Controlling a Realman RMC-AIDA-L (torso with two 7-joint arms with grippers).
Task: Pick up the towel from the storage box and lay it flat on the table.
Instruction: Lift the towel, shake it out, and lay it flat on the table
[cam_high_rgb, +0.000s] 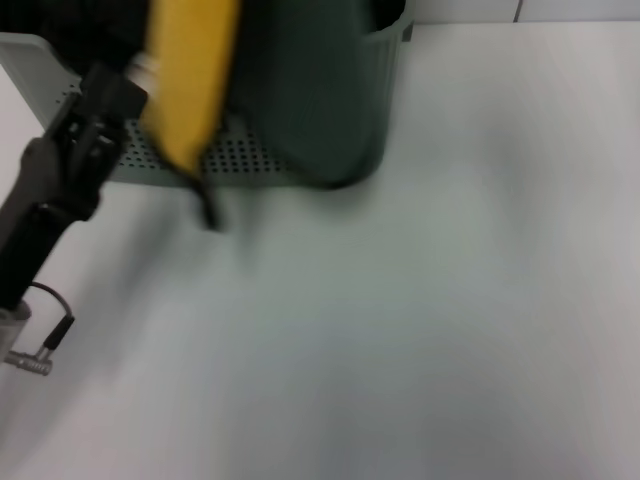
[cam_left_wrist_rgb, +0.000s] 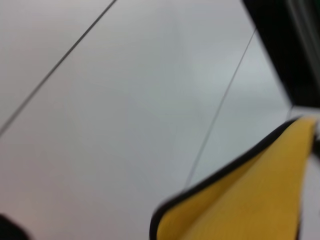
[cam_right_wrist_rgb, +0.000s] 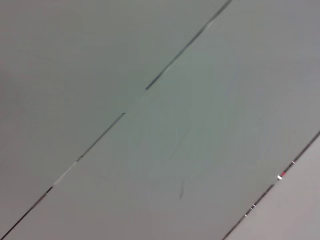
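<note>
Your left gripper (cam_high_rgb: 135, 85) is hanging at ten o'clock, its fingers opening beside the yellow towel (cam_high_rgb: 188, 75), which is dangling before the grey-green storage box (cam_high_rgb: 330, 90), clear of the white table (cam_high_rgb: 420, 320). Your right wrist camera is showing only pale seamed panels (cam_right_wrist_rgb: 150, 125).

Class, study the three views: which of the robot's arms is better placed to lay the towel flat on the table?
Right. The left gripper is beside the hanging towel, in front of the storage box above the table. The right arm shows nowhere, but its shut gripper most likely holds the towel.
</note>
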